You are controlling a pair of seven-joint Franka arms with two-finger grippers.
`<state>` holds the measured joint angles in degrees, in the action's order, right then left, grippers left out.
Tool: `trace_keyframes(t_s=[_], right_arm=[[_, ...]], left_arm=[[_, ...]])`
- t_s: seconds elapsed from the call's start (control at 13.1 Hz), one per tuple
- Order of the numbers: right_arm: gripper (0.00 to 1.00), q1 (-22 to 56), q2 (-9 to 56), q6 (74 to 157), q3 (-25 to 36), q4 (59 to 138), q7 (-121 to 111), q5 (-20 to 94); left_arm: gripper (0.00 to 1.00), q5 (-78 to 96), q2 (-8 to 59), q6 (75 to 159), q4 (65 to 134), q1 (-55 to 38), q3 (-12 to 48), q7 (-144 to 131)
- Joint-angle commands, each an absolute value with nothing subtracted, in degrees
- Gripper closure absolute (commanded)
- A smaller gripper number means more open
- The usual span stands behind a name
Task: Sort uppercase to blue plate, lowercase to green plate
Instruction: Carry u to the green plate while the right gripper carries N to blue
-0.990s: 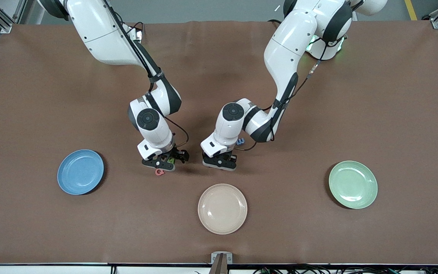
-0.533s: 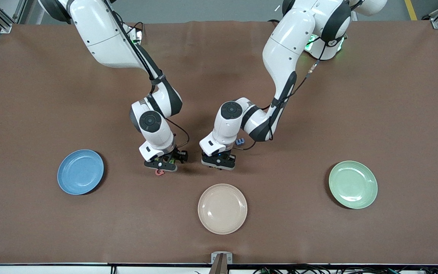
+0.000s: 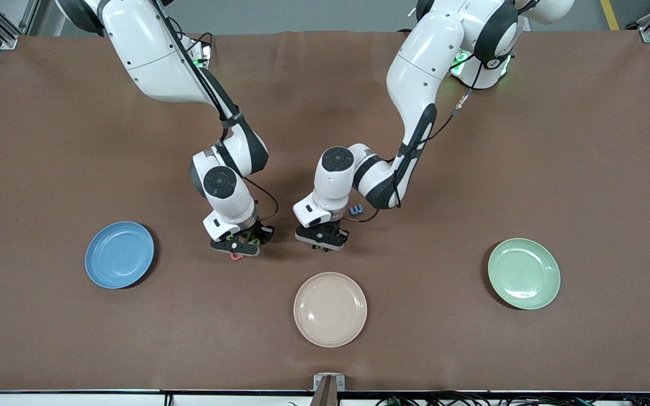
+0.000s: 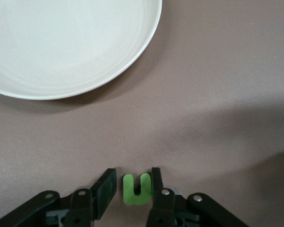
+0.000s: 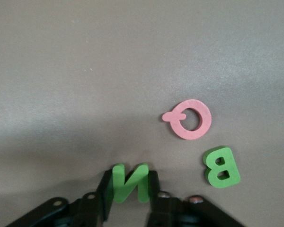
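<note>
Your right pincer clasps the upright green N; your left pincer is closing around the green n, legs toward the cream plate, bare counter between.

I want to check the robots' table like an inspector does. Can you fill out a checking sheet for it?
Surface: brown table.
Job's things: blue plate and green plate, nothing on them; pink Q and green B lie on the table.
Clutter: cream plate; blue letter beside the left arm.
Hands: right hand shut on green N; left hand around green n.
Cables: along the arms and table's near edge.
Surroundings: metal frame posts at corners.
</note>
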<state>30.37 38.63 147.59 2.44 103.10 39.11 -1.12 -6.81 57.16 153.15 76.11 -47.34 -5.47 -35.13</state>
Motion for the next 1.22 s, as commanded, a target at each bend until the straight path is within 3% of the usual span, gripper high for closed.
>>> trace_keyframes(t_s=[0.0,0.15,0.38,0.61,0.84,1.14], right_arm=[[0.87,29.62,38.67,147.31,2.02,103.27,38.93,-1.49],[0.94,29.53,37.89,146.95,2.11,103.18,39.11,-1.49],[0.94,25.59,35.17,141.71,2.20,102.57,34.31,-1.41],[0.94,18.83,32.53,134.31,2.02,101.78,23.33,-0.62],[0.93,11.01,31.82,132.10,1.85,101.86,11.38,-0.53],[0.92,3.01,32.08,131.57,1.85,101.87,-0.59,-0.53]], left_arm=[[0.93,-8.61,58.28,152.76,75.50,-47.73,-6.50,-36.56],[0.99,-8.61,56.00,149.34,75.41,-47.20,-6.50,-36.47],[0.99,-8.61,50.47,140.30,76.02,-45.89,-6.42,-36.65],[0.99,-8.70,42.74,132.39,81.45,-42.99,-6.42,-36.21],[0.99,-8.79,35.26,131.75,90.06,-36.50,-6.07,-35.52],[1.00,-8.79,33.84,130.70,91.92,-30.08,-6.06,-33.85]])
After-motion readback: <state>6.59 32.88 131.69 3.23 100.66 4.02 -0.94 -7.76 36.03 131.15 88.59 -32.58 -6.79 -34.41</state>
